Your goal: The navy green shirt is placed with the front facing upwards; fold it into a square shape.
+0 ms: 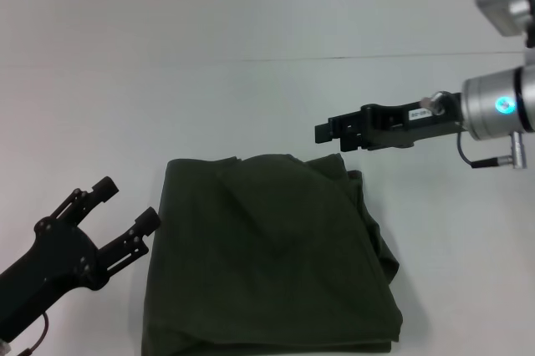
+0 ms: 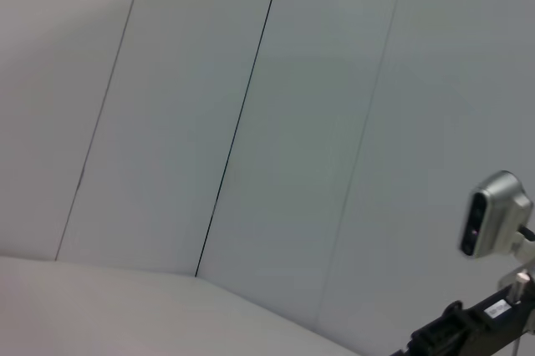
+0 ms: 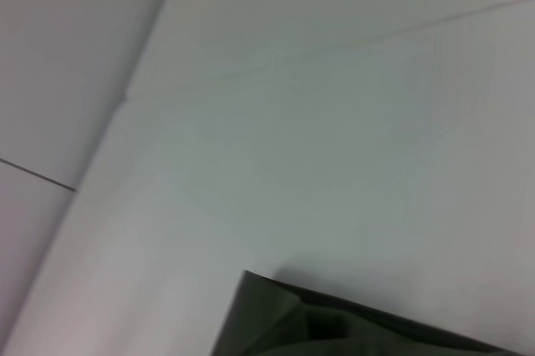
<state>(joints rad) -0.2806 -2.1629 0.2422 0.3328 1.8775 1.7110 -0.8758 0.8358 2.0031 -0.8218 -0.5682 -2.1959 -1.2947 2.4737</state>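
Head view: the shirt (image 1: 272, 256) lies on the white table (image 1: 167, 80) as a compact, roughly square bundle, between the two grippers and with its far edge beyond the left fingertips.
Left gripper (image 1: 125, 212): held just off the shirt's left edge, fingers spread wide, nothing between them.
Right gripper (image 1: 328, 134): hanging just beyond the shirt's far right corner, pointing across it toward the left arm; fingers partly open with nothing in them.
Contact: neither gripper touches the cloth, as far as this view shows.
Progress: judged nearly or fully done. Sleeves, collar and chest lettering are all tucked out of sight, and the outline is close to square.
Left to do: the right edge bulges and looks uneven; perhaps a tidy-up, otherwise only pulling the arms away.
Hidden: the shirt's near edge runs out of frame, so the full outline can't be checked.
Left wrist view: wall panels and the right arm only, no shirt.
Right wrist view: only one dark corner of the shirt (image 3: 351, 322).
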